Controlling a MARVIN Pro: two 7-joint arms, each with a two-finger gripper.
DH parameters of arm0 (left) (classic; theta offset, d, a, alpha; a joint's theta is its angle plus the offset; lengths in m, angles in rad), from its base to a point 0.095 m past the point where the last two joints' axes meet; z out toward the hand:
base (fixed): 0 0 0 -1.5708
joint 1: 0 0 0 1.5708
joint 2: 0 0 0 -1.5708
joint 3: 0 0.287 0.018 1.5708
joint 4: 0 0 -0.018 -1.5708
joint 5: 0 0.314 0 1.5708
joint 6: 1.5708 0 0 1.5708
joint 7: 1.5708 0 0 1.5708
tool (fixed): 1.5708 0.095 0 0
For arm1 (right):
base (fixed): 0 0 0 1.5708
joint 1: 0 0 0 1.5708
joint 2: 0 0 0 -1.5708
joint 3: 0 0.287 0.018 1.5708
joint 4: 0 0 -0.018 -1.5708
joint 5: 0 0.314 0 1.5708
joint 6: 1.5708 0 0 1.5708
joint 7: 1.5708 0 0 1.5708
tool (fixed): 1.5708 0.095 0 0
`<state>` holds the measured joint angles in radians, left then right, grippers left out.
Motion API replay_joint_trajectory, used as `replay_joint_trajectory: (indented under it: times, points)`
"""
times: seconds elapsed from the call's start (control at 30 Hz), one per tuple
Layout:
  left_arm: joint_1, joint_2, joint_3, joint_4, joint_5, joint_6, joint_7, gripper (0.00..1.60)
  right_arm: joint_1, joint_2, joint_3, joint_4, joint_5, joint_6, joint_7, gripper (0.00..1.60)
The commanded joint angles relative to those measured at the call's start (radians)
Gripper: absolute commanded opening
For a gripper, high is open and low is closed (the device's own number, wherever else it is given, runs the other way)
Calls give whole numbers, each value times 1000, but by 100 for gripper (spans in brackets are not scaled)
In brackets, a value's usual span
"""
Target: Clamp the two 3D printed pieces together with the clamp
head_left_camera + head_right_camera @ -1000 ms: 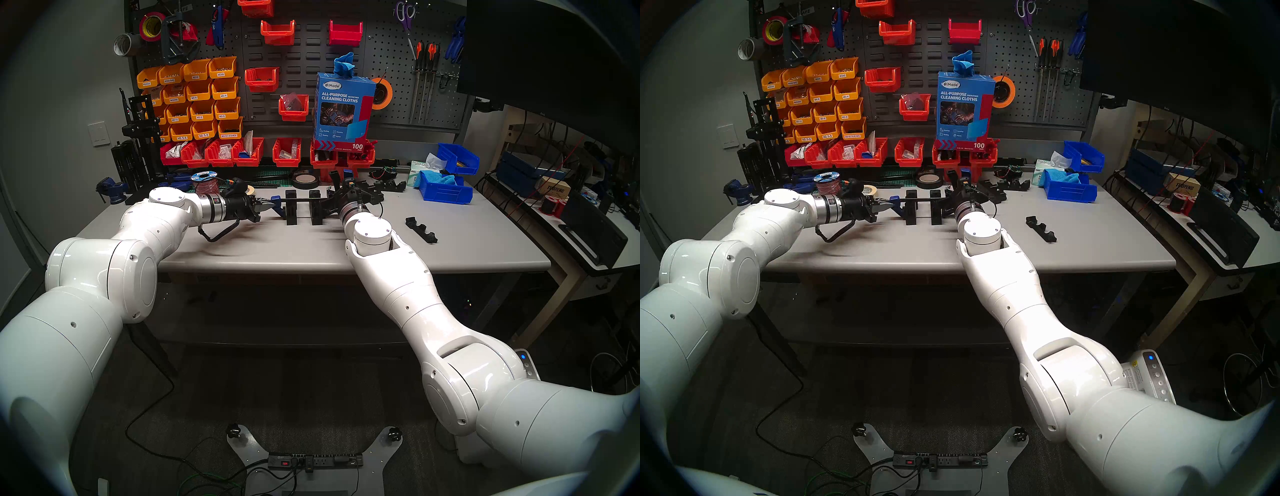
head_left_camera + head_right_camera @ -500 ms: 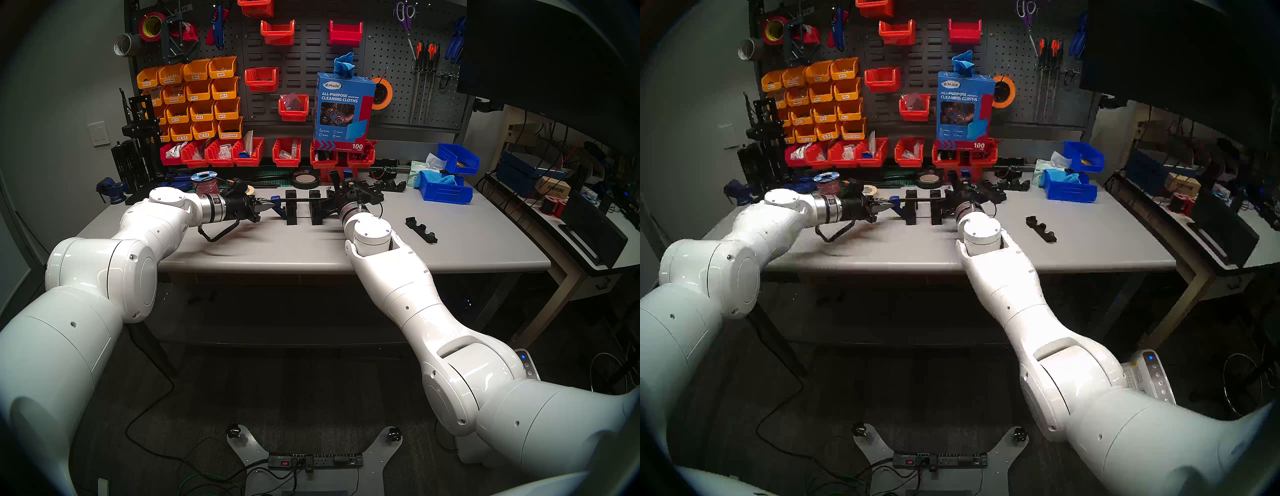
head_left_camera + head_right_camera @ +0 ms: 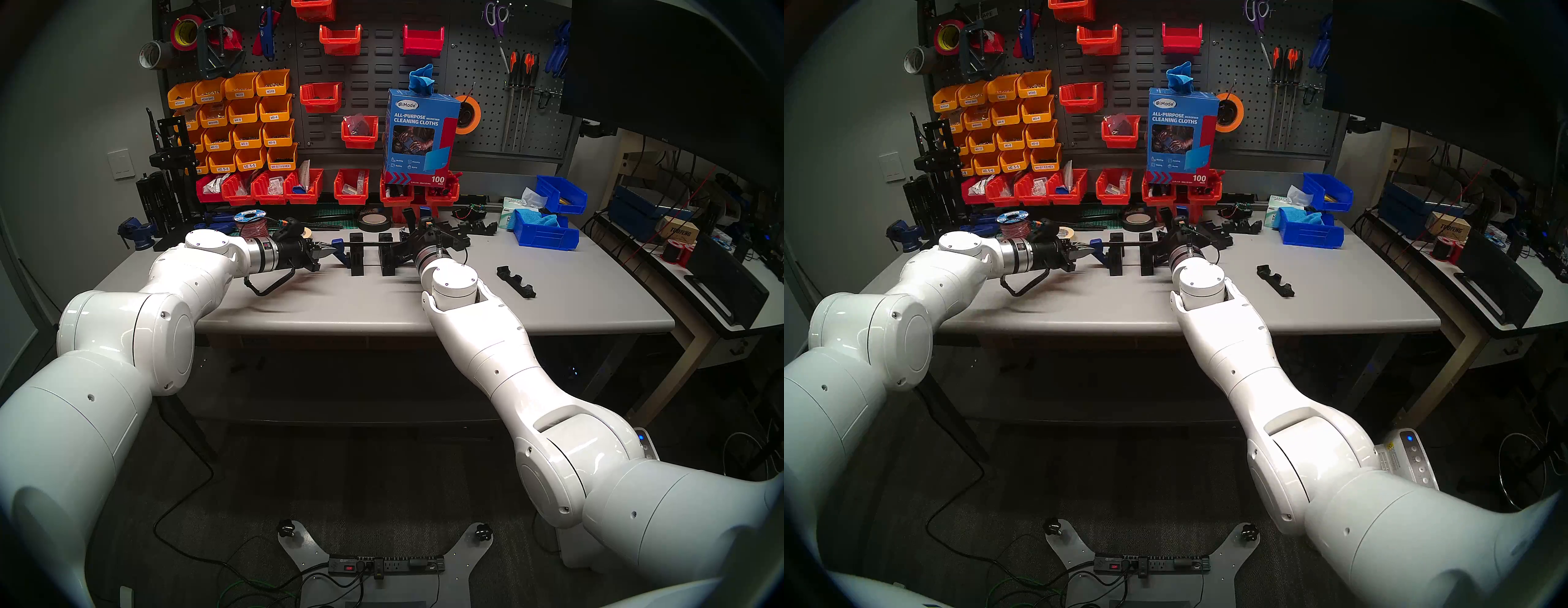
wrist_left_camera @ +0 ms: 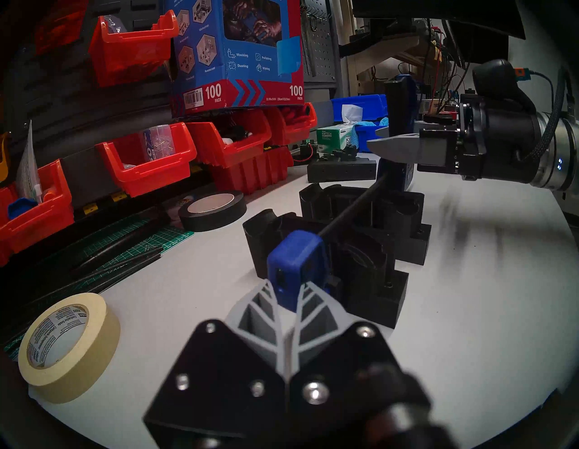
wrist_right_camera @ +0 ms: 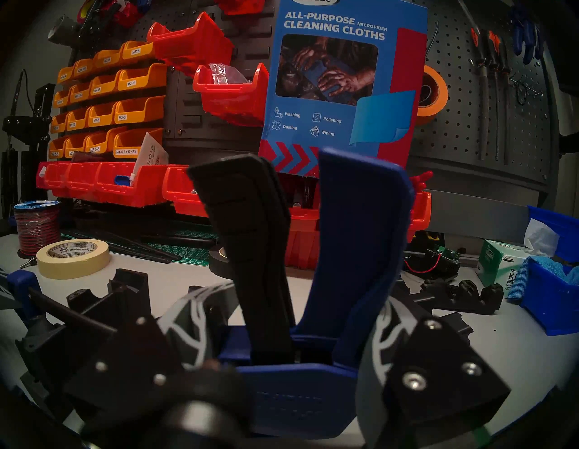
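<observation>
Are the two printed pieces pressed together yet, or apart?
Apart: the two 3D printed pieces stand upright with bare table between them.

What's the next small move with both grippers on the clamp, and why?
Probably squeeze the trigger again. The left gripper pinches the blue end jaw, the right gripper is shut around the clamp handle and trigger, and the bar spans both 3D printed pieces, which stand visibly apart on the table.
</observation>
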<state>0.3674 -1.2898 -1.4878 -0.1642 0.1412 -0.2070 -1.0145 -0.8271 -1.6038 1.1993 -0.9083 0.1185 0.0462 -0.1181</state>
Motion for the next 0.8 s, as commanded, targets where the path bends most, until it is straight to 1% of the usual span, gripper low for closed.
replay_joint_trajectory:
  times: [0.0,0.4,0.77]
  points:
    - [-60,-15,-4,-20,-4,2,9,0,65,-28,-2,-1,-2,-21,-1,0]
    - [-62,-16,-3,-17,1,3,21,0,82,-40,-4,43,-2,-35,-1,0]
    - [-62,-18,-3,-14,4,1,24,0,95,-69,-11,70,0,-47,-6,0]
